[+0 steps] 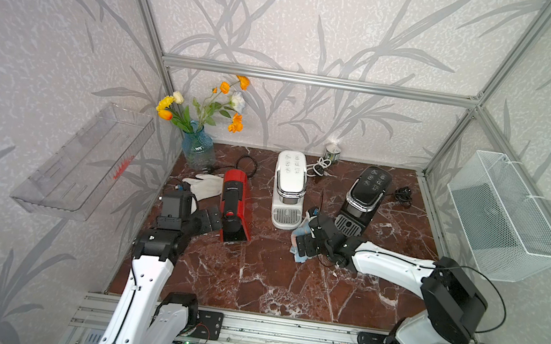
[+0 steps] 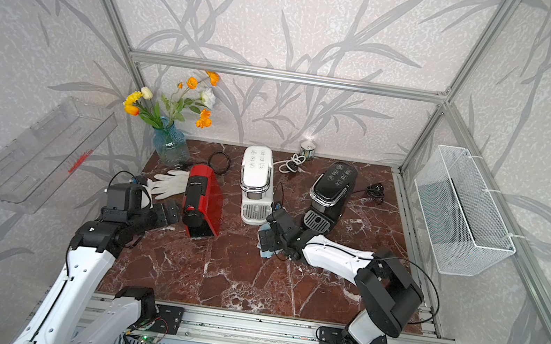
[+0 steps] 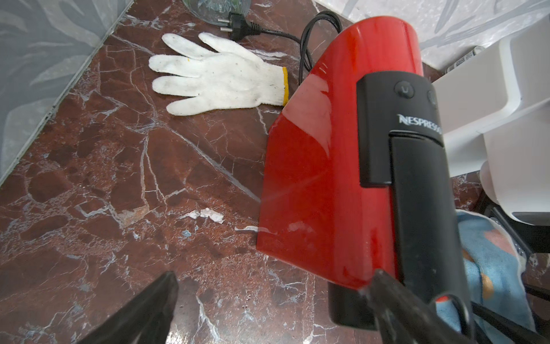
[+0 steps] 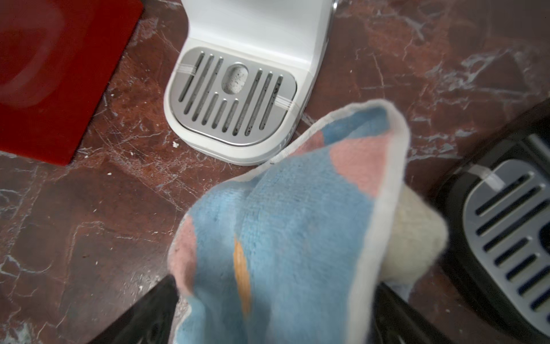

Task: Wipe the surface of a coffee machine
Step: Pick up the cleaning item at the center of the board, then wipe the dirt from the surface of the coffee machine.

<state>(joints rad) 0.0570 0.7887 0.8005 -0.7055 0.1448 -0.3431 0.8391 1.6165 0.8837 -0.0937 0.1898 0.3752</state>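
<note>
Three coffee machines stand in a row at mid-table: red mach. (image 1: 236,204), white mach. (image 1: 288,189), black mach. (image 1: 365,196). The blue/pink cloth (image 4: 297,208) sits in front of the white and black drip trays, betw. the wide jaws of the R gripper (image 4: 276,283); clamped or not, cannot tell. L gripper (image 3: 273,278) is spread, empty, just beside the red mach.'s front. Nearby: glove (image 1: 204,185), black cord (image 1: 247,165), vase (image 1: 198,151) at back-left. The marble table (image 1: 251,279) lies bare toward the front edge. Walls: clear tray (image 1: 81,160), wire basket (image 1: 501,219). Legible: "NESPRESSO" label (image 3: 419,120) on the red mach.
</note>
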